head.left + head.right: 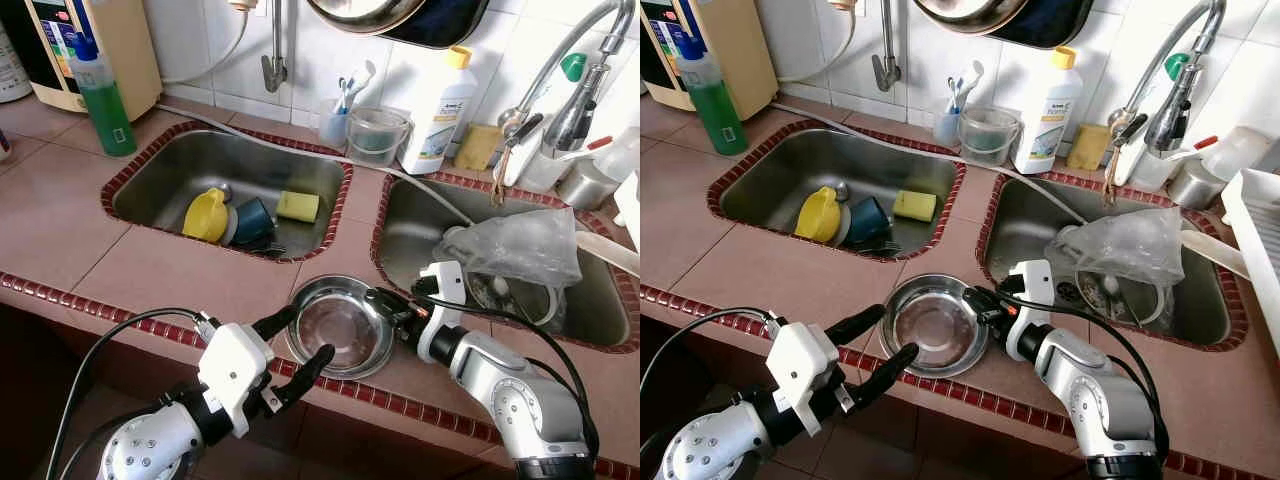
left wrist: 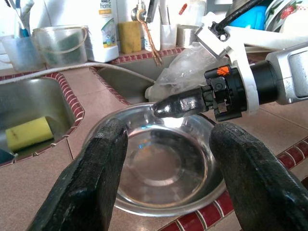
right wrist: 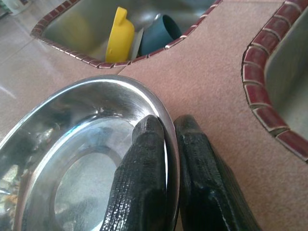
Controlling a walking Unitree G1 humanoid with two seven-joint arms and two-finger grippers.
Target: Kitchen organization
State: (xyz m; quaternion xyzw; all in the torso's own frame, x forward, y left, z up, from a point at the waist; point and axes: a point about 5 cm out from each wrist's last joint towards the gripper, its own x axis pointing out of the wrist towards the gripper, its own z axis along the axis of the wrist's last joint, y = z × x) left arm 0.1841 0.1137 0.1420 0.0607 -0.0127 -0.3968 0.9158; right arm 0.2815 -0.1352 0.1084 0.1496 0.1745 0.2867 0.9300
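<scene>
1. Head view: the bowl (image 1: 338, 326) is set on the worktop (image 1: 180, 265) between both hands; its rim is clamped by the right hand (image 1: 383, 300).
2. Left wrist: the left hand (image 2: 166, 180) is held apart before the bowl.
3. Right wrist: the rim is pinched between the fingers (image 3: 144, 183).

glossy steel bowl (image 1: 340, 325), matt tiled counter (image 1: 60, 215)

Home kitchen, tiled counter (image 1: 60, 215), double steel sink (image 1: 165, 180), dish soap (image 1: 103, 92), tap (image 1: 570, 60)
</scene>
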